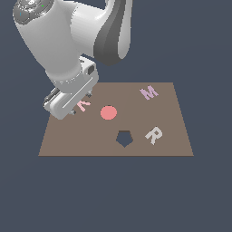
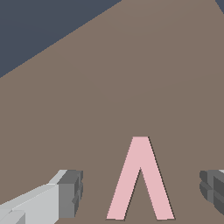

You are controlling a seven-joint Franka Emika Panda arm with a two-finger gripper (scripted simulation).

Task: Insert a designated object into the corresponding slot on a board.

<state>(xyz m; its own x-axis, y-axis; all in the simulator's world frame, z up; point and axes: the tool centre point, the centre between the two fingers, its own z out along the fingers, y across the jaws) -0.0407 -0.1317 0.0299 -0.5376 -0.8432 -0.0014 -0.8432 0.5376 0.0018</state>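
A pale pink letter V block (image 1: 84, 106) lies flat on the brown board (image 1: 163, 111) near the board's corner on the exterior view's left. My gripper (image 1: 80, 104) is low over it and open. In the wrist view the V (image 2: 140, 179) lies on the board (image 2: 131, 87) between the two grey fingertips (image 2: 70, 192), clear of both. A thin dark line runs along the V's edges. No separate V-shaped slot shows; it is hidden, and I cannot tell whether the V sits in it.
On the board are a red disc (image 1: 108, 112), a lilac M (image 1: 149, 93), a white R (image 1: 154, 135) and a dark pentagon hole (image 1: 124, 138). The arm's bulk hangs over the board's corner on the exterior view's left.
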